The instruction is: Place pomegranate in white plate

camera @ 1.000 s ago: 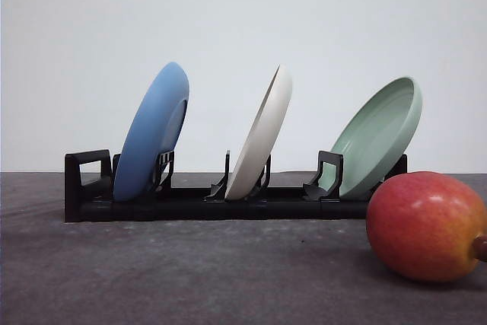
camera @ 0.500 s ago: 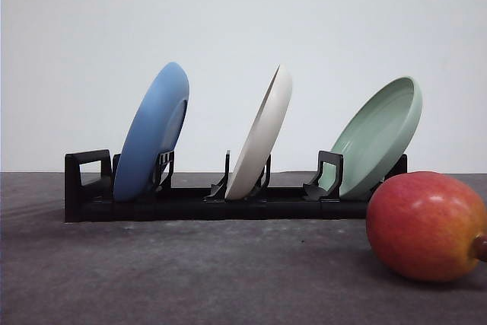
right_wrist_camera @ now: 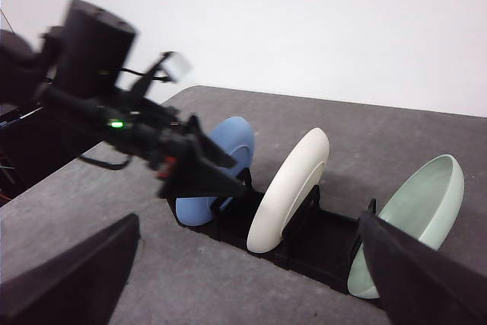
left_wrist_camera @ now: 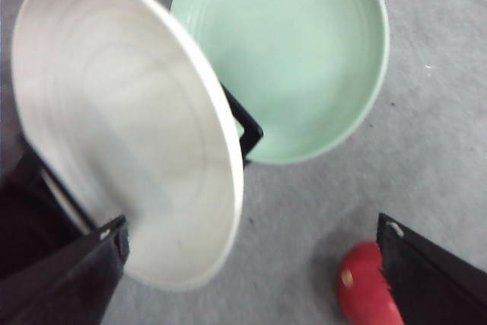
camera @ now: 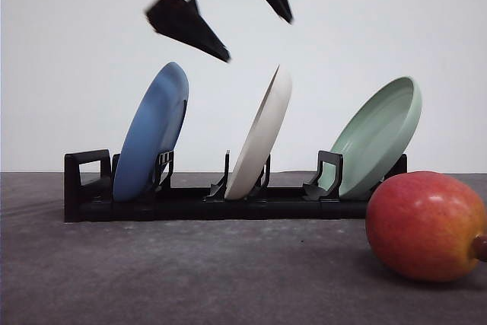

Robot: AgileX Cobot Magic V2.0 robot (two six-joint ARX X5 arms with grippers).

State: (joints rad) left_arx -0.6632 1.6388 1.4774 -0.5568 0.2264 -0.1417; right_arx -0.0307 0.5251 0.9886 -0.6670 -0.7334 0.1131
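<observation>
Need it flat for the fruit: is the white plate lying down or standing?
Standing: the white plate leans on edge in the black rack.

A round blue plate (camera: 152, 133) and a pale green plate (camera: 378, 136) lean tilted in a black slotted rack (camera: 190, 202). The rack sits on a dark grey tabletop (camera: 190, 272).

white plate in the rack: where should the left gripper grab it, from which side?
Take the white plate by its top rim, coming from above. It stands on edge, tilted, in the black rack; only the upper edge is free, with gaps toward the blue plate and green plate. The left gripper, jaws open, hangs above.
</observation>
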